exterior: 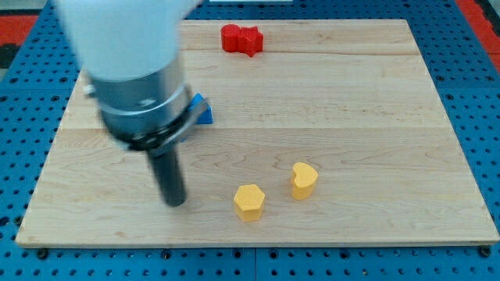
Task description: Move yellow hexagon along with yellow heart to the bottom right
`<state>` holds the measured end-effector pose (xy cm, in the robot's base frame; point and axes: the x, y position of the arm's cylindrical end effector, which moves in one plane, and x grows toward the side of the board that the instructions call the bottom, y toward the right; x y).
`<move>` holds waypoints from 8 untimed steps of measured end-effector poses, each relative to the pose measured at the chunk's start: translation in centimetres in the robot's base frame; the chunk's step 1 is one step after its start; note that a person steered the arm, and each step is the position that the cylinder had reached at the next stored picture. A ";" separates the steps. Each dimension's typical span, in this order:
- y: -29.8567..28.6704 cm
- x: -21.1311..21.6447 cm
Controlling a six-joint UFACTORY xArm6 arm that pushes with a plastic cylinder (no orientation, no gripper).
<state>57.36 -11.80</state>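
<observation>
- A pale wooden table (375, 117) is seen, made of long planks with lengthwise seams, its corners rounded.
- Beneath and around it, a blue pegboard surface (476, 101) dotted with regular holes is shown on every side of the view.
- Two red blocks (241, 38) are found touching each other near the view's top edge of the table; their exact shapes cannot be made out.
- A blue block (204, 111) is only partly shown at the view's left of centre; a pointed corner is visible, the rest being hidden.
</observation>
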 end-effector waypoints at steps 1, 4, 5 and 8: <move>5.3 2.8; 14.1 -5.1; 17.9 -7.9; 30.1 -8.1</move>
<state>49.21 18.35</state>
